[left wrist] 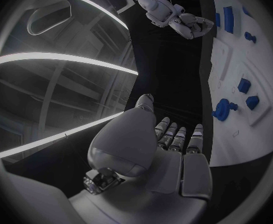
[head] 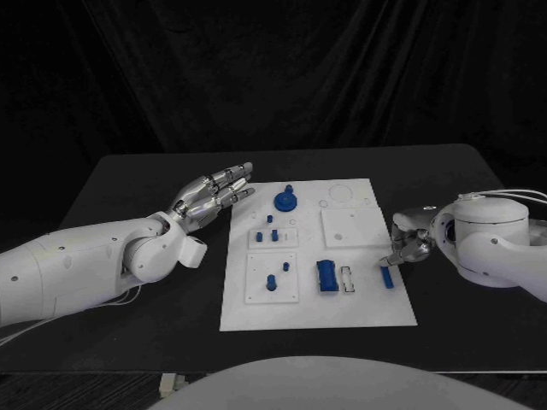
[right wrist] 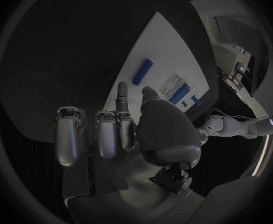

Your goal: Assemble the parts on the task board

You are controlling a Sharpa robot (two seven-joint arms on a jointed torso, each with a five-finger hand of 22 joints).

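- Fingers [head: 231, 182] of left hand [head: 212, 195] stretched out straight and slightly apart, grasping nothing, hovering off the table [head: 126, 184] just beside the board [head: 317, 316].
- Just past those fingertips: knob part [head: 285, 201] standing near the board's far left corner; same knob [left wrist: 222, 109] beside the outstretched fingers in the left wrist view.
- Nearer than the knob: small pegs [head: 265, 236] upright in a raised white tile; below that another tile with a peg [head: 271, 283].
- Mid-board, towards the right hand: blue block [head: 328, 276] beside a white slotted piece [head: 348, 279].
- Plain square tile [head: 352, 227] further back on the right half.
- Blue bar [head: 385, 275] lying flat near the board's right edge, well below the right fingertips.
- Right hand [head: 410, 243] well above that edge, fingers curled in side by side, one finger [right wrist: 122, 93] pointing towards the bar [right wrist: 143, 71]; not touching it; nothing visibly grasped.
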